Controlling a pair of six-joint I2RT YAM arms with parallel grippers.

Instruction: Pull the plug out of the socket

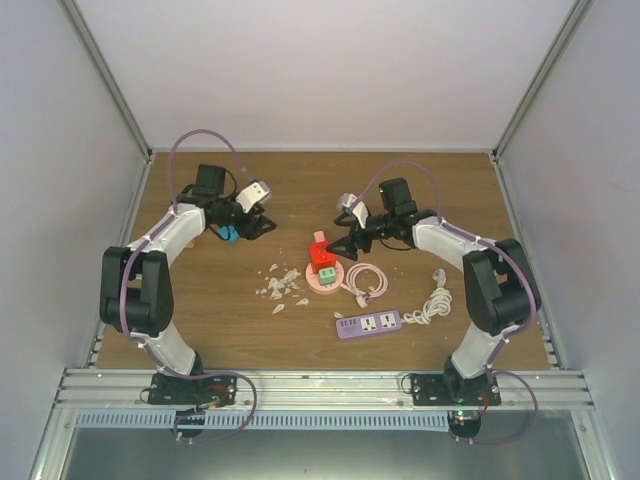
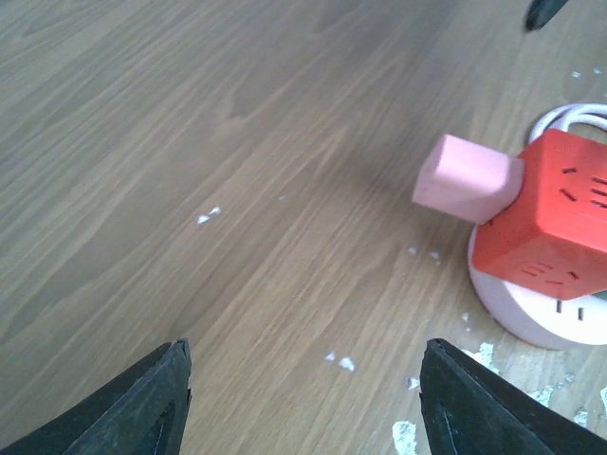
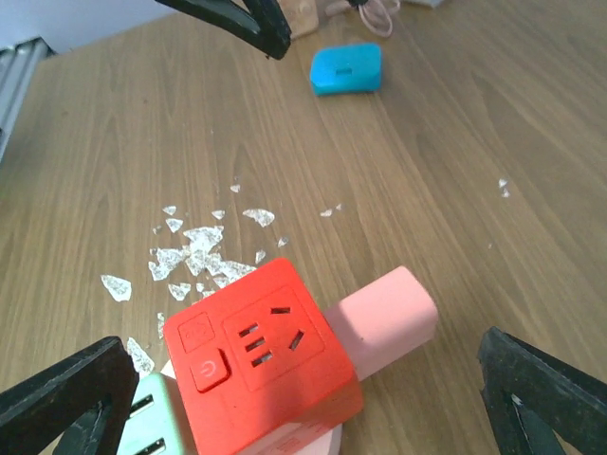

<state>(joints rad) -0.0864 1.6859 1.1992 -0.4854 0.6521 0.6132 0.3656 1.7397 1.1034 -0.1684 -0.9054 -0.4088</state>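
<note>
A red cube socket [image 3: 261, 355] stands on a pale round base [image 2: 531, 318] mid-table. A pink plug [image 3: 384, 318] sticks out of its far side, and a green plug [image 3: 156, 417] sits in its near side. My right gripper [image 3: 302, 379] hangs open just above the cube, its fingers [image 3: 541, 393] wide on either side of the cube and pink plug, touching neither. My left gripper [image 2: 303, 379] is open over bare wood left of the cube, holding nothing. A blue plug [image 1: 229, 234] lies loose on the table beside it.
White shards [image 1: 283, 285] are scattered left of the socket. A coiled pink cable [image 1: 366, 280] lies right of it. A purple power strip [image 1: 368, 323] with a white cord [image 1: 436, 300] lies nearer the front. Grey walls enclose the table.
</note>
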